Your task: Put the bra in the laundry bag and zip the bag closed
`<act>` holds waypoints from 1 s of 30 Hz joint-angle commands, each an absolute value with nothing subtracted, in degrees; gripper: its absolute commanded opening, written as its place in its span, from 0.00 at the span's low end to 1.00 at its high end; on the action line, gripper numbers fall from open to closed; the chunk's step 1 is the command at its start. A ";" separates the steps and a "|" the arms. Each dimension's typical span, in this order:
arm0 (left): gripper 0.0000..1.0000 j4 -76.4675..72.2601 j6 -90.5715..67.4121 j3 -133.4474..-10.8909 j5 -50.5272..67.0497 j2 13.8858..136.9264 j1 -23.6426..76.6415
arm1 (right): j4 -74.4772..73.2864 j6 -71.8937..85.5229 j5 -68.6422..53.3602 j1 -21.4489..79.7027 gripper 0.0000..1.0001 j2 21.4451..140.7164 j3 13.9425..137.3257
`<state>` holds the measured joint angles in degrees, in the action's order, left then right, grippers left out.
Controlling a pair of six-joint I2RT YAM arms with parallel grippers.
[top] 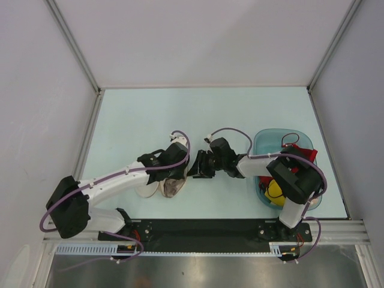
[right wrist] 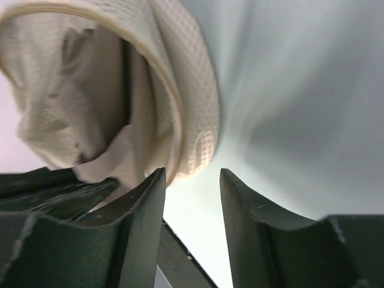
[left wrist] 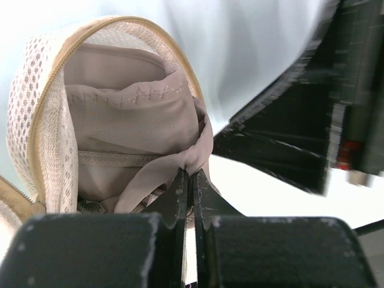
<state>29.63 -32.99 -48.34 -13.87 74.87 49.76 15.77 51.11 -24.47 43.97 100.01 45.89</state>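
The taupe bra (left wrist: pixel 129 126) lies bunched inside the open cream mesh laundry bag (left wrist: pixel 36 108), whose zip rim curves around it. My left gripper (left wrist: pixel 191 177) is shut on a fold of the bra at the bag's mouth. In the top view the bag (top: pixel 147 189) and bra (top: pixel 174 188) lie under the left gripper (top: pixel 170 174). My right gripper (right wrist: pixel 192 180) is open and empty, just right of the bag's mesh edge (right wrist: pixel 195 120); in the top view it (top: pixel 195 166) hovers beside the bag.
A translucent teal basket (top: pixel 264 141) stands at the right with a red garment (top: pixel 300 153) and a yellow-and-black garment (top: pixel 276 192) in it. The right arm crosses in front of the basket. The black base rail runs along the near edge.
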 commanded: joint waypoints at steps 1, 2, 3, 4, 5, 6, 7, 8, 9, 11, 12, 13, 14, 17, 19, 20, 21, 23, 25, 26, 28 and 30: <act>0.00 30.32 -33.49 -49.13 -15.12 72.16 50.01 | 18.89 50.10 -24.52 44.82 0.43 102.65 48.60; 0.00 30.41 -33.49 -49.04 -15.20 72.07 50.01 | 18.90 49.92 -24.61 45.00 0.43 103.27 48.86; 0.00 30.41 -33.49 -48.96 -15.21 71.98 50.01 | 18.81 49.83 -24.52 45.35 0.42 103.45 49.39; 0.00 30.50 -33.49 -48.87 -15.12 71.98 50.01 | 18.63 49.83 -24.35 45.53 0.42 103.53 49.57; 0.00 30.50 -33.49 -48.78 -15.12 71.90 50.01 | 18.72 49.83 -24.00 45.61 0.42 103.62 49.66; 0.00 30.50 -33.57 -48.69 -15.12 71.89 50.01 | 18.81 50.10 -23.99 45.62 0.42 103.88 49.83; 0.00 30.41 -33.57 -48.60 -15.20 71.89 50.01 | 19.07 50.27 -23.99 45.79 0.42 103.97 49.92; 0.00 30.41 -33.57 -48.52 -15.21 71.89 50.01 | 19.07 50.36 -23.82 45.79 0.42 104.15 50.18; 0.00 30.32 -33.66 -48.52 -15.12 71.98 50.01 | 19.16 50.45 -23.82 45.88 0.42 104.59 50.36; 0.00 30.32 -33.84 -48.52 -15.03 72.16 50.01 | 18.72 50.54 -23.73 46.05 0.41 105.29 51.33; 0.00 30.24 -33.75 -48.43 -14.94 72.25 50.01 | 18.81 50.62 -23.73 46.14 0.40 105.90 51.59; 0.00 30.06 -33.84 -48.43 -14.94 72.16 50.01 | 18.72 50.62 -23.82 46.23 0.38 106.26 52.11; 0.00 30.06 -33.75 -48.25 -14.94 72.25 50.01 | 18.46 50.97 -23.91 46.32 0.36 106.61 52.38; 0.00 30.06 -33.84 -48.34 -15.20 72.68 50.01 | 17.14 50.89 -24.00 46.58 0.13 106.18 52.82; 0.00 30.06 -33.84 -48.51 -15.64 73.12 49.92 | 13.46 50.19 -22.42 46.84 0.03 103.73 52.73; 0.00 30.06 -34.01 -48.60 -15.91 73.65 49.92 | 11.79 49.75 -21.80 47.02 0.00 102.41 52.47; 0.00 29.97 -34.10 -48.60 -16.17 74.09 49.66 | 8.99 49.05 -21.27 47.37 0.00 101.26 52.12; 0.00 29.36 -34.01 -48.87 -15.91 75.05 49.40 | 6.86 49.04 -19.26 47.55 0.00 96.54 49.59; 0.00 28.57 -33.84 -48.87 -14.94 75.67 49.13 | 4.49 49.57 -17.50 47.90 0.00 93.36 47.82; 0.00 28.13 -33.84 -48.87 -14.59 76.02 49.13 | 3.70 49.74 -17.06 48.16 0.00 90.64 47.12; 0.00 26.64 -33.84 -48.78 -13.63 77.60 49.04 | 1.41 50.45 -15.04 49.39 0.00 87.82 45.88; 0.00 25.49 -33.93 -48.87 -12.84 79.79 48.96 | 0.36 51.15 -13.54 50.53 0.00 84.21 45.96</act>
